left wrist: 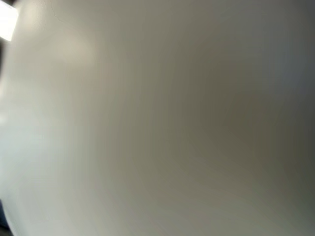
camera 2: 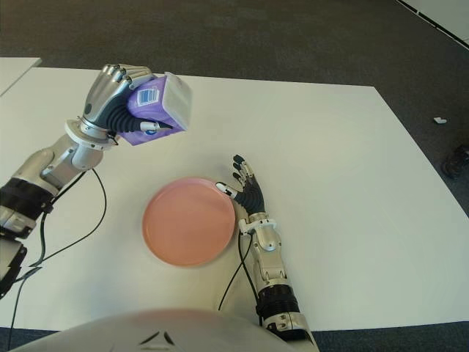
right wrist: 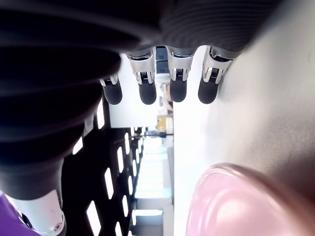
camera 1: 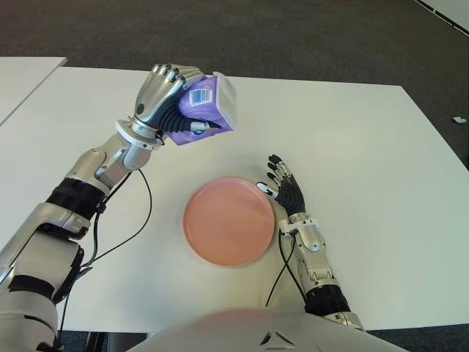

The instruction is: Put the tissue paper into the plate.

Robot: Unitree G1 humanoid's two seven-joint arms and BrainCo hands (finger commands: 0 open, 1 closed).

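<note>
One relation decides it: the held pack sits above and beyond the plate, toward the robot's left.
tissue paper (camera 1: 207, 108): purple pack with a white end face and a barcode label, up in the air, clear of the table (camera 1: 366, 147). Not in the plate yet.
left hand (camera 1: 165, 99): fingers wrapped over the top of the pack, thumb across the near face. Firm hold, as far as the eye views show. Its own wrist view is a grey blank, no help.
plate (camera 1: 229, 220): pink, round, nothing in it, flat on the table close to the robot's body.
offset: plate lies toward the robot and slightly to the right of the pack. Judgement: the carry goes back toward the body, a little right, then down.
pack axis: tilted, white end pointing away from the left hand, toward the right and slightly up. Probably needs levelling before release or it may land on an edge and tip out.
right hand (camera 1: 286, 189): open, fingers extended, holds nothing; shows just beside the plate's right rim. Nearer the plate, but idle.
risk: right hand's fingertips are close to the rim; a drop off-centre to the right could hit them.
</note>
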